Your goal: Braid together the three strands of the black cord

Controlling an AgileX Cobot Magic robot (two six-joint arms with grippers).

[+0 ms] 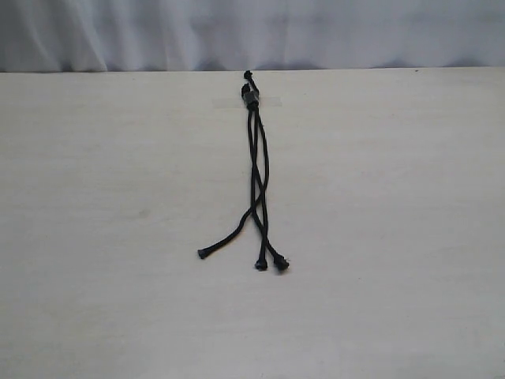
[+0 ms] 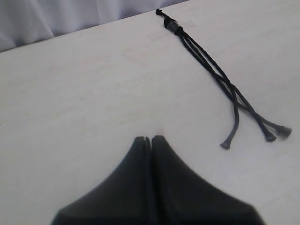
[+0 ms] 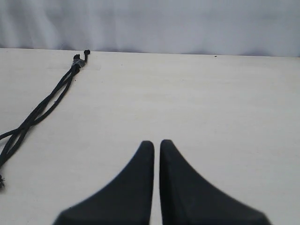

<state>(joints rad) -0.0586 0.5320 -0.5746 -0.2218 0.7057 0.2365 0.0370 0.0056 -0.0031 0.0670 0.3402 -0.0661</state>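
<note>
A thin black cord [image 1: 254,210] made of soft rope lies flat in the middle of the pale wooden bench [image 1: 118,237]. Its small knotted bundle [image 1: 251,96] sits right at the far edge of the bench. A strip of see-through tape [image 2: 159,35] seems to hold it down there. From the bundle, the three thin black strands [image 2: 220,77] run toward the near edge. They cross over each other about halfway down, but I would not call it a real braid yet. One knobbed tip [image 1: 203,253] swings out toward the left edge. The other two tips [image 1: 271,264] lie just beside each other. The black left gripper [image 2: 151,138] has its two fingers pressed together, with nothing between them. It hangs over bare bench, well apart from the cord. The black right gripper [image 3: 156,143] has its fingers together too, with only a thin slit showing. It holds nothing, and the cord is off to its side. Some things could go wrong from here. The strands are skinny and lie flat, so a finger could slide over one and miss it. Two tips are very close, so a gripper could pinch both at once. A hard pull could peel the tape and drag the whole cord. Both arms must work in one small spot, so they could bump.
</note>
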